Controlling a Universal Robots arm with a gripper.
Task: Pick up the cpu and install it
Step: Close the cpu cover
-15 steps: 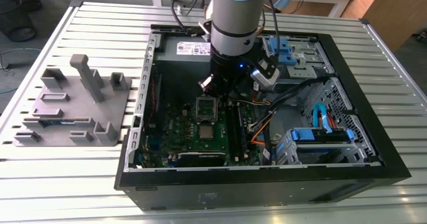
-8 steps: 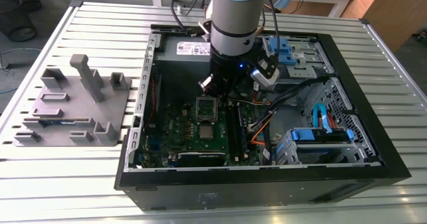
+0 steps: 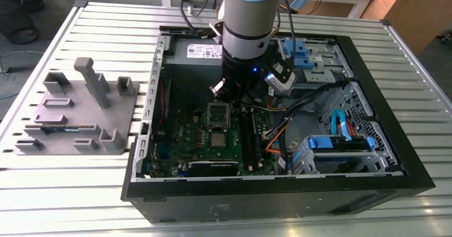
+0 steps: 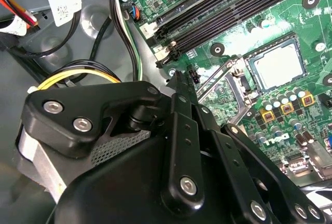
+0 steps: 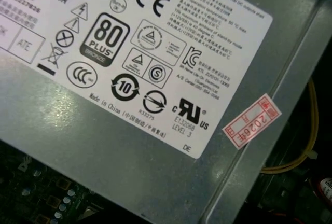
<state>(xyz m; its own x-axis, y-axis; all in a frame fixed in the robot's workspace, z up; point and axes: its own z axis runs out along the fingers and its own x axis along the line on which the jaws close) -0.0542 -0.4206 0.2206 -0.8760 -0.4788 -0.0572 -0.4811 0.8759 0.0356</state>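
Note:
The cpu (image 3: 219, 139), a small square chip with a silvery top, lies flat in the socket on the green motherboard (image 3: 194, 136) inside the open computer case. In the second wrist view the cpu (image 4: 275, 67) sits inside its dark socket frame. The hinged metal retention plate (image 4: 224, 79) stands swung open beside it. My gripper (image 3: 227, 91) hangs over the board a little beyond the open plate (image 3: 219, 114), towards the power supply. It is apart from the chip. The gripper's black linkage (image 4: 180, 81) points at the board near the plate's hinge.
The grey power supply (image 3: 201, 51) with its white label (image 5: 155, 53) lies just behind the gripper. Cable bundles (image 3: 279, 136) and blue drive cages (image 3: 339, 144) crowd the exterior view's right. Left of the case, a grey fixture (image 3: 78, 115) holds a memory stick (image 3: 60, 127).

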